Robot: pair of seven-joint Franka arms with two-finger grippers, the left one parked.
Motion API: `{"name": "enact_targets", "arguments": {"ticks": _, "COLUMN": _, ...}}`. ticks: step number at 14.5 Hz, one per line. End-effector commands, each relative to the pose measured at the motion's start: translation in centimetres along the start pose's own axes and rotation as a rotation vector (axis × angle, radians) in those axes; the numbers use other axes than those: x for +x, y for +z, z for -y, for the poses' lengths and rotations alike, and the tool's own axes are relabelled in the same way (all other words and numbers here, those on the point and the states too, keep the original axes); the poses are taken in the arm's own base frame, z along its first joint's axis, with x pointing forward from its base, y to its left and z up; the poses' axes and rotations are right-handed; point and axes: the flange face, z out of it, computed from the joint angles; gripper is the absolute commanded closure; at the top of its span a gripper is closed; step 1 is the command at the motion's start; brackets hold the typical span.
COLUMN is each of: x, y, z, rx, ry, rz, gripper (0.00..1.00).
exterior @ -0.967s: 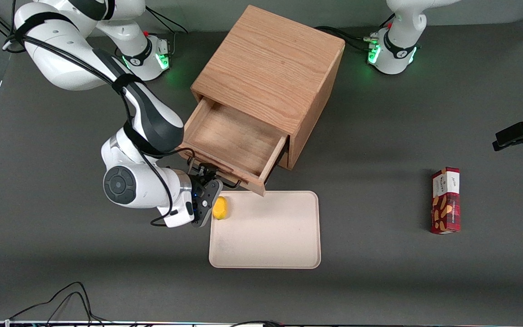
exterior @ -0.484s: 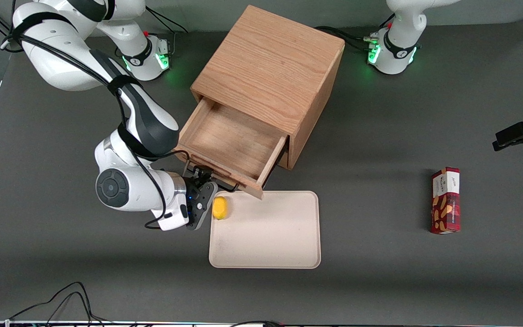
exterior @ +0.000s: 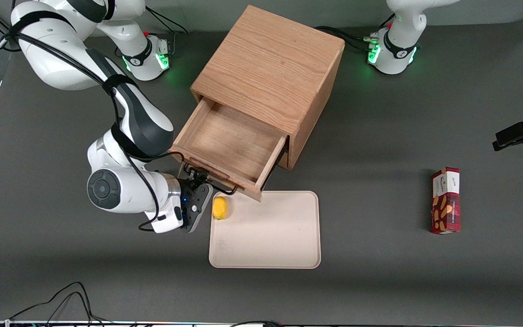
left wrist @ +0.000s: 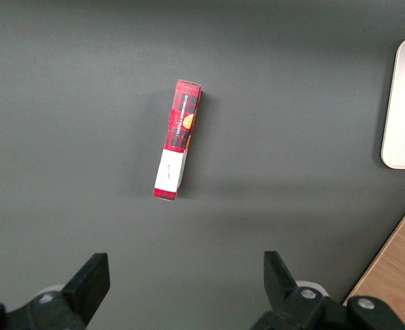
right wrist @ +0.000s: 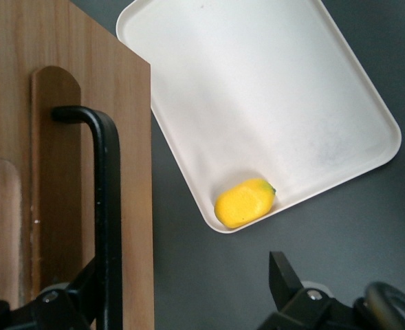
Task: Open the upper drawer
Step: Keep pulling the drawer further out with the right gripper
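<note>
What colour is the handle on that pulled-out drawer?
Black. The upper drawer's wire handle shows best in the right wrist view.

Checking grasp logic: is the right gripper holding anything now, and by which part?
Nothing is clamped. The gripper is open, fingers wide apart, with the black handle of the upper drawer between them, close against one finger.

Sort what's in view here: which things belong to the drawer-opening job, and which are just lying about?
Belongs to the job:
- upper drawer, pulled well out, tray empty
- its black handle
- gripper at the handle, open

Lying about:
- beige tray
- yellow fruit in the tray's corner
- red snack box, toward the parked arm's end
</note>
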Motion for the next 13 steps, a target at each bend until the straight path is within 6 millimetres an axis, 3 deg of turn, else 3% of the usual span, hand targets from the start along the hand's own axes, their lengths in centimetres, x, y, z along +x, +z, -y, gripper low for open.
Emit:
{"name": "enact_targets", "arguments": {"ticks": 1, "x": 0.4, "y": -0.8, "z": -0.7, "rx": -0.024, "ry": -0.031, "rz": 0.003, "gripper": 0.0}}
{"name": "enact_targets", "arguments": {"ticks": 13, "x": -0.1, "y": -1.1, "z": -2.8, "rx": -0.039, "ry": -0.036, "rz": -0.016, "gripper": 0.0}}
